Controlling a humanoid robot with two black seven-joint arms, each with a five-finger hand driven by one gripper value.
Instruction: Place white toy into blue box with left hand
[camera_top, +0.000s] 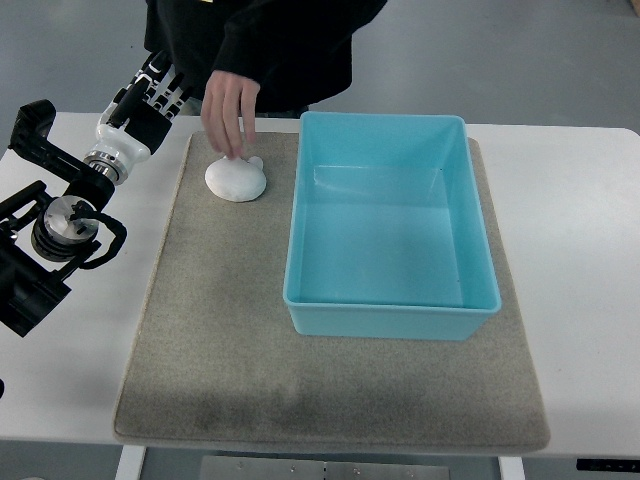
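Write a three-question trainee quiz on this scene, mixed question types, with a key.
1. True or false: the white toy lies inside the blue box.
2. Whose fingers touch the toy? A) the left hand B) a person's hand C) nobody's
3. Fill in: toy and box both rest on a grey ___.

Key: 1 false, it lies on the mat left of the box; 2 B; 3 mat.
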